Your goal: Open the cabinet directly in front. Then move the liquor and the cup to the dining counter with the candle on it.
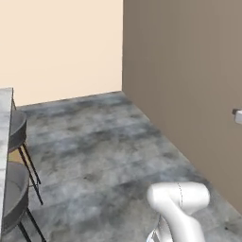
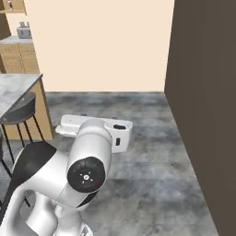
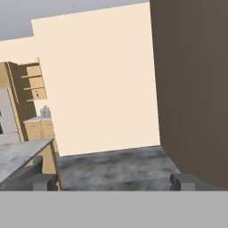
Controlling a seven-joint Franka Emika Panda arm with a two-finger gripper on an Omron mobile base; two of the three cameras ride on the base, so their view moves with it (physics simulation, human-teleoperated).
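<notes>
While the gripper is hanging over bare grey floor with its fingers spread wide and gripping nothing, the dining counter is lying off to the left, two stools tucked at its edge. Beige wall and a dark brown wall are meeting ahead.

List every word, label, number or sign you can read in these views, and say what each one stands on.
None: no readable text appears anywhere.
The toaster on the far counter is too small and blurred to show any marking.
The dining counter, stools and walls are plain.
The open gripper carries no lettering.
</notes>
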